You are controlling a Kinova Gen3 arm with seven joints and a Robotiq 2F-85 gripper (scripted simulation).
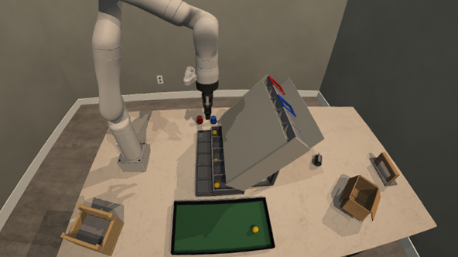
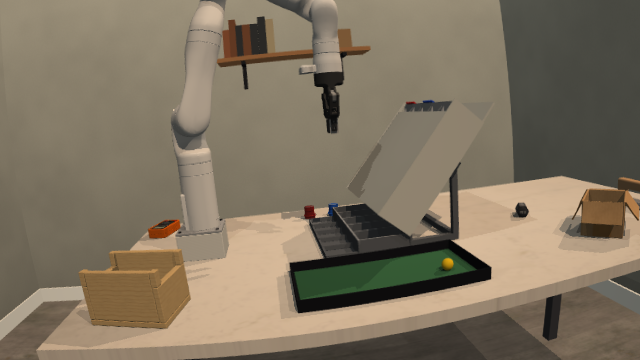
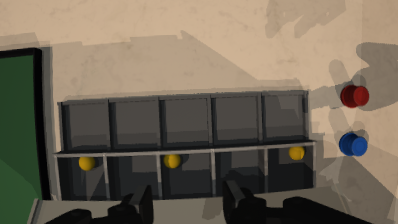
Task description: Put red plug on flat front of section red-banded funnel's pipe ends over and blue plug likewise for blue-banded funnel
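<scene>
The red plug (image 1: 199, 119) (image 2: 309, 212) (image 3: 350, 97) and blue plug (image 1: 213, 120) (image 2: 333, 209) (image 3: 350, 144) stand on the table beyond the sectioned base's far end. All flat front parts are bare. Marbles lie in the near-end section (image 1: 216, 185) (image 3: 87, 163), middle section (image 1: 215, 160) (image 3: 172, 160) and far-end section (image 1: 214, 132) (image 3: 296, 152). Another marble (image 1: 255, 229) (image 2: 447, 264) is in the green tray (image 1: 210, 217) (image 2: 350, 285). The red band (image 1: 282, 92) (image 2: 410, 103) and blue band (image 1: 292, 113) (image 2: 428, 101) top the cover; its pipes are hidden. My gripper (image 1: 208, 117) (image 2: 332, 132) (image 3: 187, 199) is partly open, empty, high above the base.
The slanted cover (image 1: 252, 129) (image 2: 400, 150) rises right beside my gripper. A wooden crate (image 1: 114, 233) (image 2: 125, 300) stands front left. A cardboard box (image 1: 351, 197) (image 2: 602, 220) and a small dark object (image 1: 318, 159) (image 2: 521, 209) are on the right. An orange device (image 2: 164, 228) lies by the arm's base.
</scene>
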